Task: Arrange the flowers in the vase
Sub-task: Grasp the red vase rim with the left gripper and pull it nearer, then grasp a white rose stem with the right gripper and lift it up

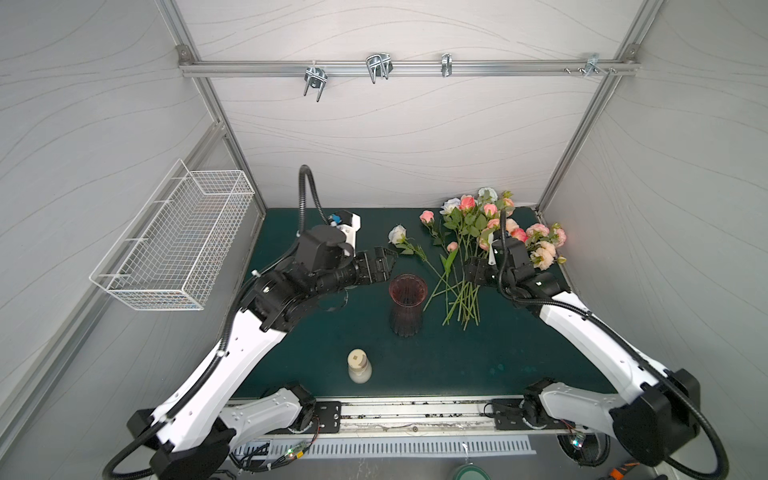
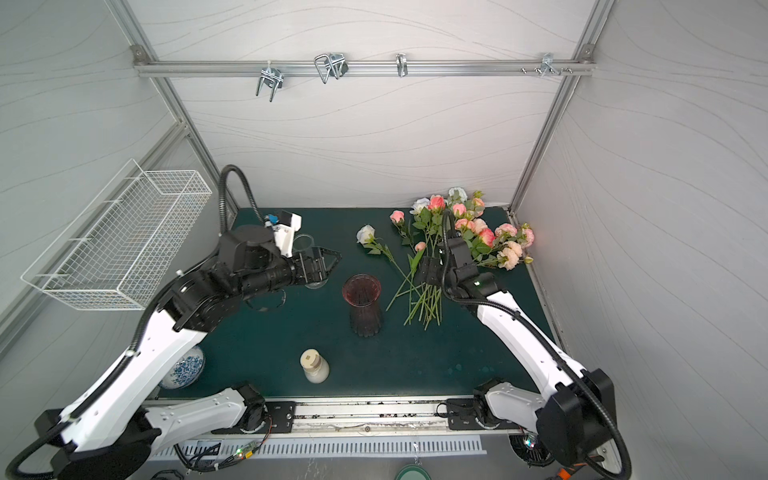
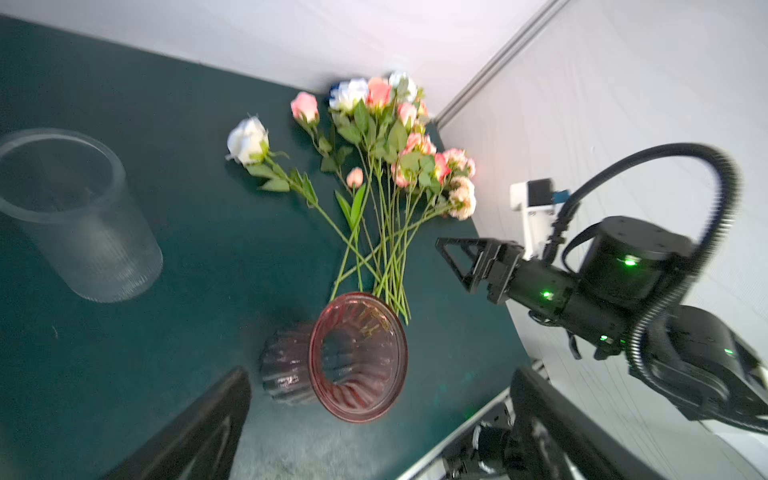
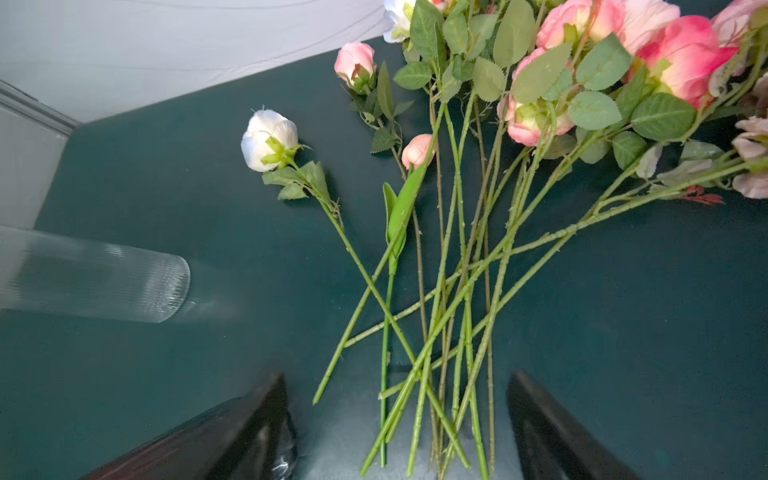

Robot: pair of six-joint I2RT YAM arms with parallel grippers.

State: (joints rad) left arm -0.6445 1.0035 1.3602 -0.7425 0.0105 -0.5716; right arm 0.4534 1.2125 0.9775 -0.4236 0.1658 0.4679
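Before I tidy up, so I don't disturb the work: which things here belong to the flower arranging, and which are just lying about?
Job:
flowers
pink vase

Lying about:
clear ribbed glass
cream bottle
blue-and-white jar
wire basket

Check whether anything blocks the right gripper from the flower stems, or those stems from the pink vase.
Nothing visible. The right gripper hangs open over the stems of the flowers, and only bare mat lies between them and the empty pink vase.
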